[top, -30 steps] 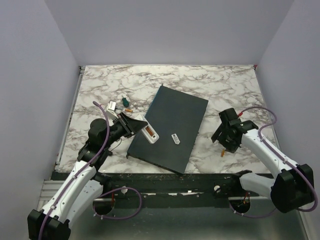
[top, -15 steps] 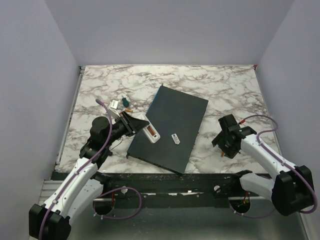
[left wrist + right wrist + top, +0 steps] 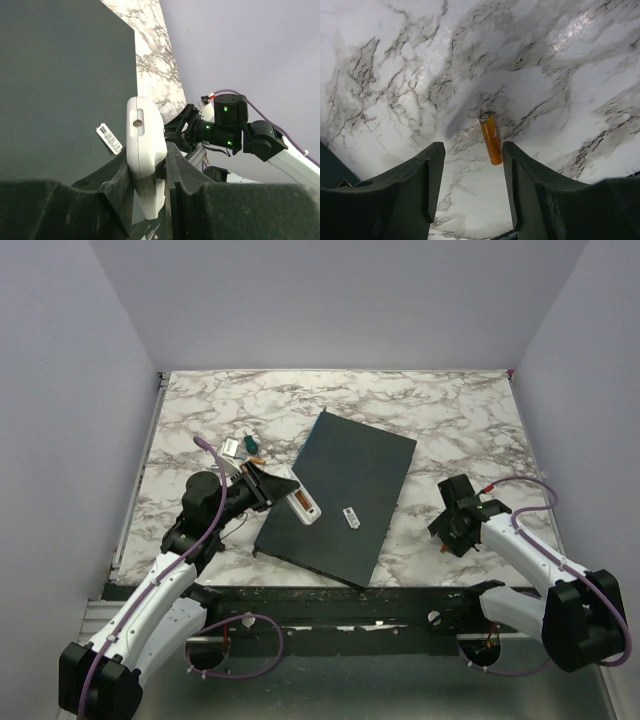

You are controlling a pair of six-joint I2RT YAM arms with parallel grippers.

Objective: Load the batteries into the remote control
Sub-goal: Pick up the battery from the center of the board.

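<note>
The left gripper (image 3: 148, 172) was clamped on the remote control (image 3: 144, 145) over the dark slab (image 3: 60, 75). The right gripper (image 3: 472, 187), its fingers apart, hung above one battery (image 3: 490, 139) lying on the marble desk (image 3: 390, 70).

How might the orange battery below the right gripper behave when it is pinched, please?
The battery is a smooth cylinder lying on glossy marble, so it will probably roll if nudged. It looks rigid and tiny, so the right gripper may clip it off-centre.

White remote control (image 3: 143, 150), orange battery (image 3: 491, 140), dark grey slab (image 3: 350, 470), grey-veined white marble table (image 3: 450, 410)
</note>
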